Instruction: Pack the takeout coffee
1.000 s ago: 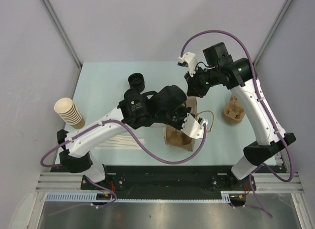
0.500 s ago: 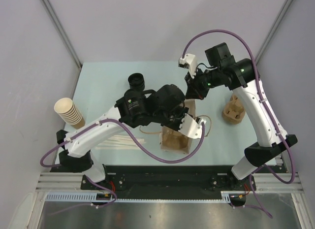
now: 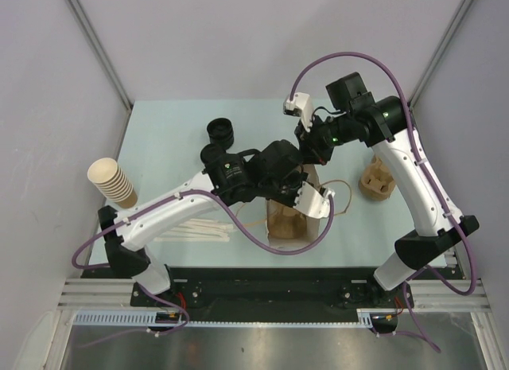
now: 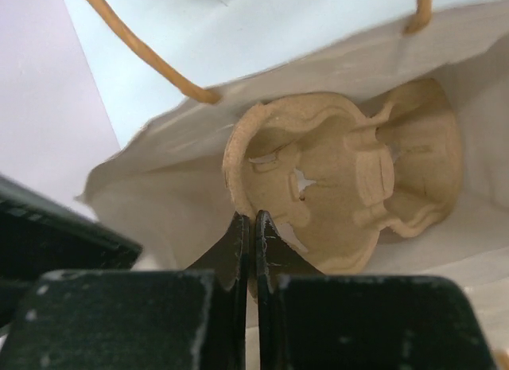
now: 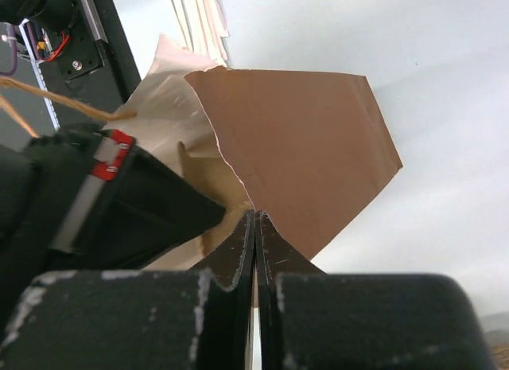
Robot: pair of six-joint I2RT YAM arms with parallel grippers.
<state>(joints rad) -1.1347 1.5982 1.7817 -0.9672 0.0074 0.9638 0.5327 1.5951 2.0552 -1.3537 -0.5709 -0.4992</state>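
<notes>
Two claws, both closed. The left claw (image 4: 247, 220) is down inside the bag (image 4: 159, 195). Its tips meet at the near rim of a pulp carrier (image 4: 318, 171) and, as far as I can judge, pinch that rim. The right claw (image 5: 254, 217) nips the top edge of the bag's brown wall and holds the mouth apart. The bag stands on the desk (image 3: 175, 147) between the arms.

No view shows the coffee. Both wells of the carrier are bare, and the left arm covers much of the desk's middle. A second carrier (image 3: 377, 181) sits apart to the right, with lids (image 3: 221, 131) at the back and cups (image 3: 111, 181) at the left edge. None of these is the coffee.

Several things could go wrong, as I judge it. The right claw grips thin paper at one spot, so a pull away from the left arm could tear the rim or tip the bag. I cannot tell whether the carrier lies flat on the bottom. If it is let go askew, a cup set in it later would lean and could spill. On its way out, the left claw could snag the twine handle (image 4: 143, 56) or drag the carrier up with it.
</notes>
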